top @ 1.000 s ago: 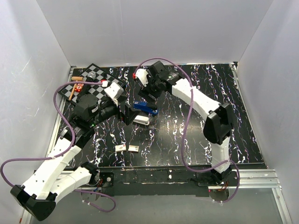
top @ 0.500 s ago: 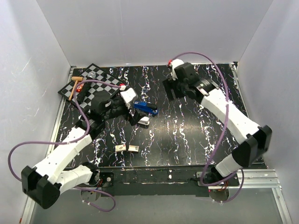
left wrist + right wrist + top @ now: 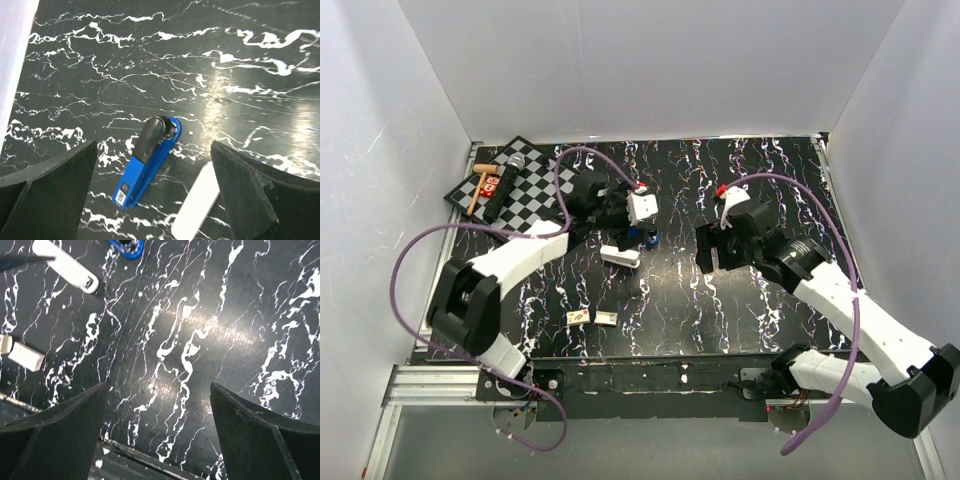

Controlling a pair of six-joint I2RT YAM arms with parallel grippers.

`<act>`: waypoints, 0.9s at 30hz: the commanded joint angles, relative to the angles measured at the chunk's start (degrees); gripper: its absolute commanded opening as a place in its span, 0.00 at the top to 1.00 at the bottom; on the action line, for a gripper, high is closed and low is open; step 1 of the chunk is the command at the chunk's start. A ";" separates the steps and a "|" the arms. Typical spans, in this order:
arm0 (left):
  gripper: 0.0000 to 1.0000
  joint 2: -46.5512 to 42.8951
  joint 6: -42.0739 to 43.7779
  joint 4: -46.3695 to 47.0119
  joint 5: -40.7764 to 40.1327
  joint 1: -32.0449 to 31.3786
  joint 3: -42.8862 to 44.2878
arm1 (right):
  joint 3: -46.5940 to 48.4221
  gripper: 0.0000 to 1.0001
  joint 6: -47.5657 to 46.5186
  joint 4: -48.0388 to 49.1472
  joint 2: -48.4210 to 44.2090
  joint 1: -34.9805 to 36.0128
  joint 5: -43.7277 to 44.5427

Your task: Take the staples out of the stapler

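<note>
One blue stapler (image 3: 145,172) lies in view, no staples showing; we judge them light, thin, slippery strips that snap apart easily, best pinched along their long sides once the stiff stapler is opened. The stapler sits directly below the left gripper (image 3: 153,150), between its wide-spread fingers (image 3: 55,185), untouched. The right gripper (image 3: 156,390), likewise spread and empty, hangs well apart from the stapler.

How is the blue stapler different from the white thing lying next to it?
The stapler is blue with a black part on top; the white bar is white. The stapler looks chunkier; the white bar looks flat. Both are long and lie on the table, and nothing holds them.
</note>
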 commanded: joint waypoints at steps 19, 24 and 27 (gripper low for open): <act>0.02 24.85 17.74 -11.96 6.46 3.36 19.89 | -5.36 0.11 -0.52 5.74 -6.10 0.81 -11.80; 0.02 26.52 18.00 -12.22 7.25 3.45 20.15 | -5.10 0.11 -0.96 6.18 -4.61 0.81 -12.77; 0.03 27.23 18.09 -12.48 7.60 3.45 20.59 | -5.18 0.11 -0.87 6.36 -4.43 0.72 -13.12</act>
